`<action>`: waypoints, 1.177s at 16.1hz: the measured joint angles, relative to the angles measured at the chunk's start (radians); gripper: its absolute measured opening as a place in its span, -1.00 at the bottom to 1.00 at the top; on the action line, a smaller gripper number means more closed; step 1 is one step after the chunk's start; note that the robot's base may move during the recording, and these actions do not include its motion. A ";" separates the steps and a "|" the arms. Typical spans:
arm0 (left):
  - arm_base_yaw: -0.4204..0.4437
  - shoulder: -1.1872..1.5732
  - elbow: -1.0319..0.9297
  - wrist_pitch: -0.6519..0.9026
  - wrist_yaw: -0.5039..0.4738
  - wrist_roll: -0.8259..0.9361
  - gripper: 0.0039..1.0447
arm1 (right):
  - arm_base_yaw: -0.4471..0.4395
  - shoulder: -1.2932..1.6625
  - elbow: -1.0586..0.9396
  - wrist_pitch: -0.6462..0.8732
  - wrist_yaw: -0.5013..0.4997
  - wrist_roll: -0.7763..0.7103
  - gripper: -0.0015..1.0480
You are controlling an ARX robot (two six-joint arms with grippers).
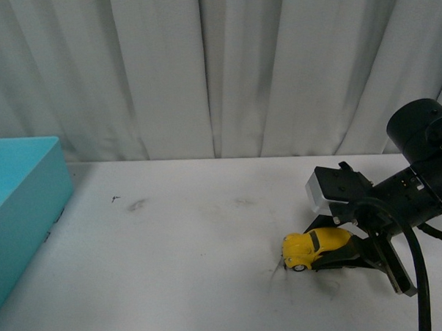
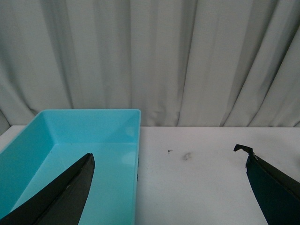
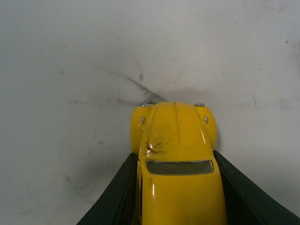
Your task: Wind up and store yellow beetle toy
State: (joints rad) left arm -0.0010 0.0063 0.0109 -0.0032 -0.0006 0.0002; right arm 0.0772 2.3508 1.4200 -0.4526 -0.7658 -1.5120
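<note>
The yellow beetle toy (image 1: 314, 248) rests on the white table at the right of the front view, nose pointing left. My right gripper (image 1: 329, 250) is shut on it, black fingers pressing both of its sides. In the right wrist view the beetle toy (image 3: 174, 159) fills the lower middle, its hood scuffed, with a black finger (image 3: 117, 197) on either side. My left gripper (image 2: 168, 185) is open over the table beside the blue box, with nothing between its black fingertips (image 2: 77, 180). The left arm does not show in the front view.
A light blue open box (image 1: 21, 211) stands at the table's left edge; the left wrist view shows the box (image 2: 138, 136) holding nothing. Grey curtains hang behind the table. The white tabletop (image 1: 188, 255) has dark scuff marks.
</note>
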 joint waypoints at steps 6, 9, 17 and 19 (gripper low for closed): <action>0.000 0.000 0.000 0.000 0.000 0.000 0.88 | -0.094 -0.024 -0.097 0.009 -0.050 -0.083 -0.20; 0.000 0.000 0.000 0.000 0.000 0.000 0.88 | -0.156 -0.036 -0.132 -0.019 -0.058 -0.159 -0.20; 0.000 0.000 0.000 0.000 0.000 0.000 0.88 | -0.309 -0.060 -0.189 -0.097 -0.045 -0.218 -0.20; 0.000 0.000 0.000 0.000 0.000 0.000 0.88 | -0.337 -0.068 -0.204 -0.114 -0.042 -0.223 -0.20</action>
State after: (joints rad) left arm -0.0010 0.0063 0.0109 -0.0036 -0.0006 0.0002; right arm -0.2596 2.2829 1.2163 -0.5663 -0.8078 -1.7348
